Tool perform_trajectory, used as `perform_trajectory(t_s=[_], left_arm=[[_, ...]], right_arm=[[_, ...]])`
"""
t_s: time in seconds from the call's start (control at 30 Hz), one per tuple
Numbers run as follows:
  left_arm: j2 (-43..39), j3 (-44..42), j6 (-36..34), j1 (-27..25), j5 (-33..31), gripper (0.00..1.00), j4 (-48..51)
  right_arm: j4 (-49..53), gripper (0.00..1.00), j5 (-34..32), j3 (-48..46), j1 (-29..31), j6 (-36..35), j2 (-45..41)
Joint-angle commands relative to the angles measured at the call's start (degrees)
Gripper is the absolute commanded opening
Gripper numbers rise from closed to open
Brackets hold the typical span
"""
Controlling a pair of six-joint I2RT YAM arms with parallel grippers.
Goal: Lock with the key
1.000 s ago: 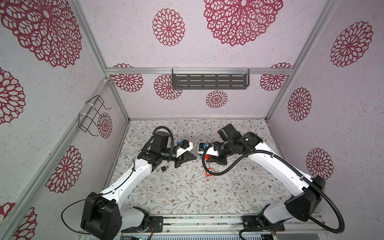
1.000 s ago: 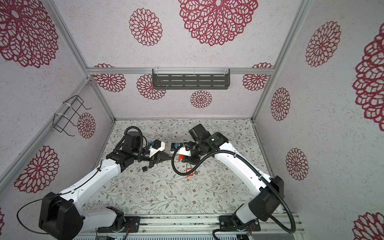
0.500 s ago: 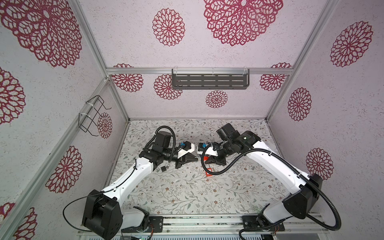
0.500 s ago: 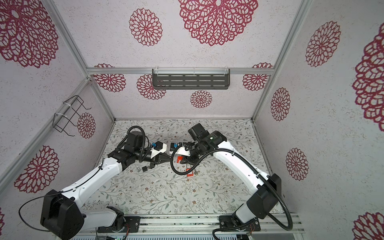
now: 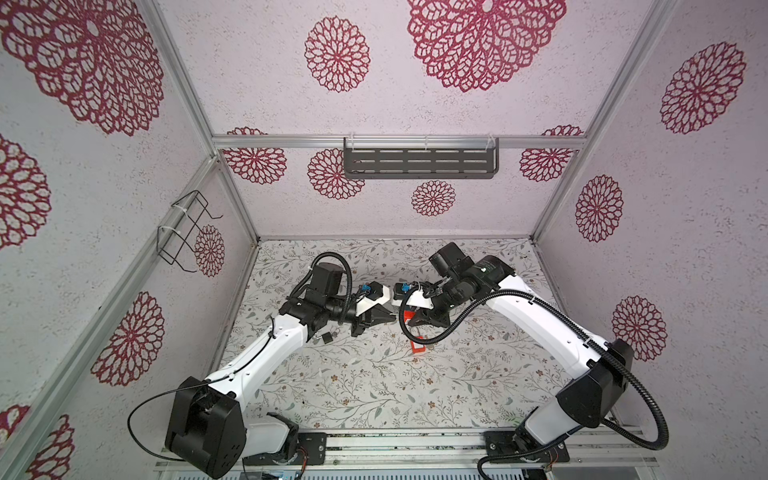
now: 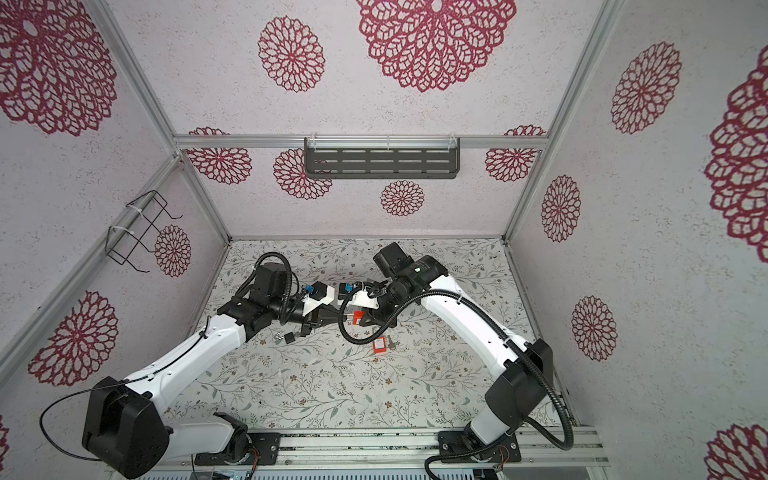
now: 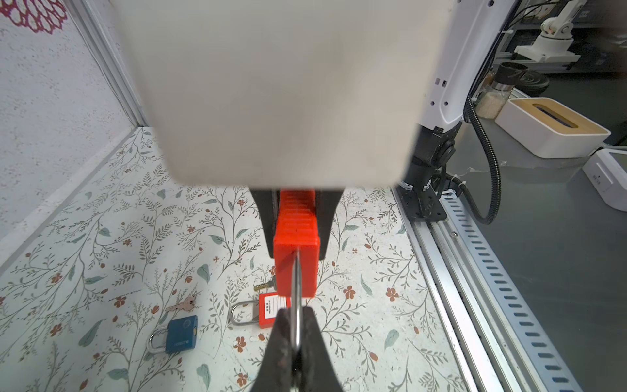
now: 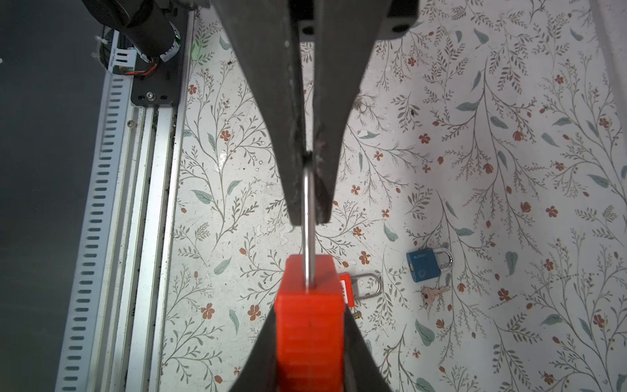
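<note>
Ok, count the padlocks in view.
3: held red padlock between left hand and right hand; labelled red padlock and blue padlock on the table. Arms may hide others.

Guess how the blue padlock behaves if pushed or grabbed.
Blue padlock lies flat, so it should slide, not roll. Shiny shackle looks slippery; gripping the flat sides is likely safer. Looks metal, so probably heavy for its size.

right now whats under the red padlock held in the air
A second red padlock lies on the table, its shackle and white label showing, a brass key beside it. The held padlock hides the rest.
</note>
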State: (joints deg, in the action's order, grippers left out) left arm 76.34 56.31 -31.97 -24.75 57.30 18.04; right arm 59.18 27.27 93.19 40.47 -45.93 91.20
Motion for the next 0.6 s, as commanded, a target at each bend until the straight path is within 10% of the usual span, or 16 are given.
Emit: perform_trajectory(t_s=[0.0, 0.37, 0.57], left_arm=[[1.51, -1.03, 0.21, -1.83, 3.6, 0.0, -4.74], [1.4, -1.47, 1.03, -0.86, 3.43, 0.0, -6.88], [1.18, -1.73, 2.22, 0.56, 4.18, 0.0, -8.11]], right_arm=[[-5.83, 0.11, 5.25, 3.88, 0.4, 0.34, 0.84], [-5.31, 0.24, -1.18, 2.76, -0.13, -0.29, -0.72], [-9.94, 0.53, -6.72, -3.6, -0.7, -0.03, -6.18]])
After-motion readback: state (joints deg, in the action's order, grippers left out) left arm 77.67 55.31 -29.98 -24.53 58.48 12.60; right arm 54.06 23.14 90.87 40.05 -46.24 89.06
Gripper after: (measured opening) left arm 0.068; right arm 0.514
